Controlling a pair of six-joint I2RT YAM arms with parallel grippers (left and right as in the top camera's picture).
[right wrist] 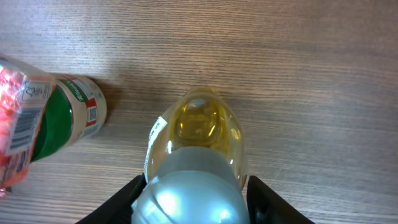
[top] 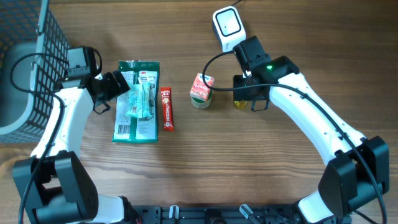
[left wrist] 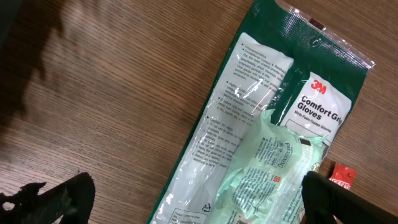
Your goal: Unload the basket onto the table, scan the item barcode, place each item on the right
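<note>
The right jaws are sitting around the yellow bottle at its cap; I cannot tell if they are squeezing it. The left jaws are hanging wide apart over the gloves pack.

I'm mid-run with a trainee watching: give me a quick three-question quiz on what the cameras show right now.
1. True or false: the left gripper is shut on the glove pack.
2. The white scanner lies: A in the left gripper; B on the table, beyond the right gripper; C on top of the glove pack.
3. What stands between the right gripper's fingers?

Key
1. False: its jaws stand wide open above the pack.
2. B.
3. The bottle of yellow liquid.
</note>
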